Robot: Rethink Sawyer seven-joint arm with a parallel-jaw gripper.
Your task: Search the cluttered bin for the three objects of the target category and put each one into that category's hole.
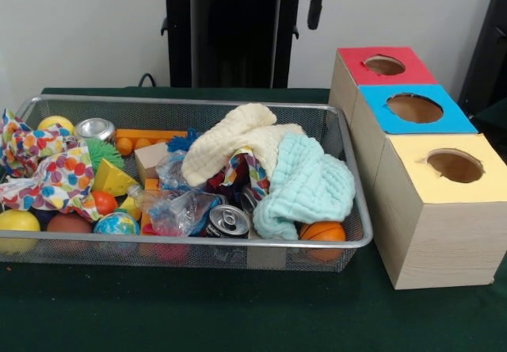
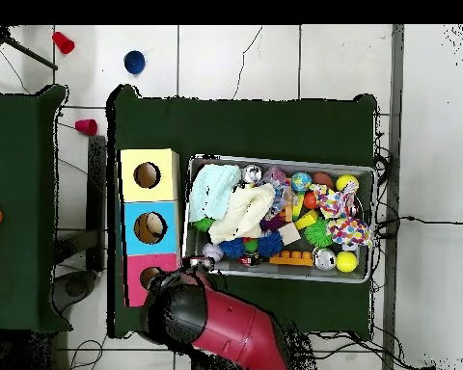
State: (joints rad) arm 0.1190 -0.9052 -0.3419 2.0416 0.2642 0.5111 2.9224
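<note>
The wire mesh bin [image 1: 198, 102] stands on the green table, full of clutter; it also shows in the overhead view [image 2: 274, 161]. No plush toy shows in either view. A cream knitted cloth [image 1: 230, 142] and a mint cloth [image 1: 305, 185] lie piled over the bin's middle and right. The blue-topped box's hole [image 1: 414, 108] is open and dark, between the other two boxes, and shows from above too [image 2: 149, 227]. My gripper [image 1: 314, 13] hangs drawn back at the top edge, behind the bin and clear of it. From above, the red arm [image 2: 226, 328] ends near the red-topped box.
The red-topped box [image 1: 384, 65] and the yellow-topped box [image 1: 454, 166] flank the blue one. The bin also holds a polka-dot cloth [image 1: 47, 170], a drink can [image 1: 228, 220], a small basketball [image 1: 322, 231], yellow balls, a spiky green ball and blocks. Cups [image 2: 134, 62] stand on the floor.
</note>
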